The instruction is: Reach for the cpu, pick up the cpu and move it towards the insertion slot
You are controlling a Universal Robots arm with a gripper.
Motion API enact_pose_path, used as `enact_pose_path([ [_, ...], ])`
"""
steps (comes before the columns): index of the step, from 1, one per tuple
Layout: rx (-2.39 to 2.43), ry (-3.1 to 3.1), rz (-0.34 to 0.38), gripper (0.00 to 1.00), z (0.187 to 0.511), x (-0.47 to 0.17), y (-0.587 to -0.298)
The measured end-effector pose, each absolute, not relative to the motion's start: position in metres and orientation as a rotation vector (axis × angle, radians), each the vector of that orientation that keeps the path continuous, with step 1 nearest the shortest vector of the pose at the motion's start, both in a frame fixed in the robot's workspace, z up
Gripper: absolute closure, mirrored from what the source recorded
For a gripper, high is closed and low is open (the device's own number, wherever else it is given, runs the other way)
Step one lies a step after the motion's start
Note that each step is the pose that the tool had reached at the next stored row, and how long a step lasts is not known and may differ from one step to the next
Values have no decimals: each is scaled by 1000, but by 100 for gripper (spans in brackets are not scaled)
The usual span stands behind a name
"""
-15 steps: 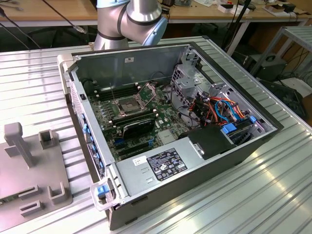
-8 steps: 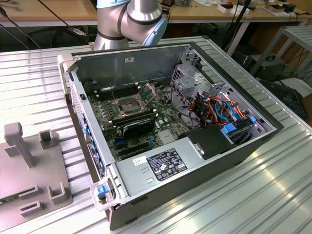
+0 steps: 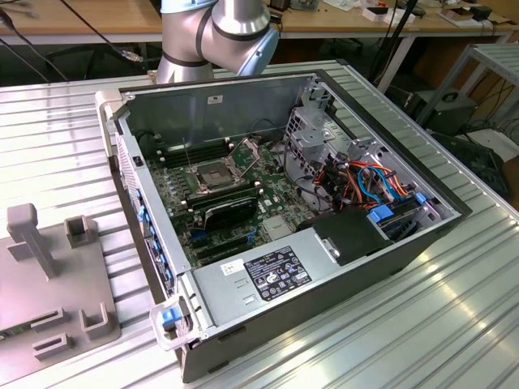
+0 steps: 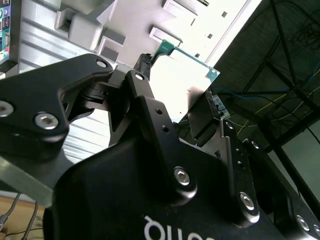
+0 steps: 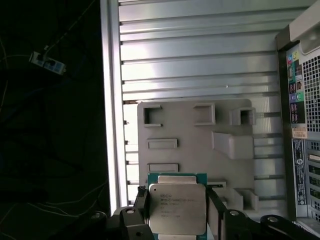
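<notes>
First wrist view: I see the cpu [image 5: 177, 207] clamped between the gripper [image 5: 176, 210] fingers, hanging above the grey fixture plate [image 5: 195, 145]. In the exterior view, the insertion slot [image 3: 212, 174] sits inside the computer case [image 3: 324, 267], well apart.

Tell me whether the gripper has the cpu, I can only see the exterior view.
Observer: Yes. In the first wrist view the gripper is shut on the cpu, with a finger on each of two opposite edges.
Operator: Is it over the insertion slot?
Observer: No. In the first wrist view the grey fixture plate lies behind the chip, and the computer case is off to one side.
Operator: Which face is showing?
Observer: The pale metallic face points at the first wrist camera, with a green board edge around it.
</notes>
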State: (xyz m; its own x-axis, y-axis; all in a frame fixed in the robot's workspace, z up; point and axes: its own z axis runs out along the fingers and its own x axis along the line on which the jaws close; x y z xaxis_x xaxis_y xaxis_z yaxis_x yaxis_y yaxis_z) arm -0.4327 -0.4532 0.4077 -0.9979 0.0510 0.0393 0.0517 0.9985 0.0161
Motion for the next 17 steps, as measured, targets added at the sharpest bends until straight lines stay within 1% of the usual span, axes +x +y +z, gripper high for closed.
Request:
enact_pose_path([
  [17,-80,-3102,-27,45,408,-420,-453],
])
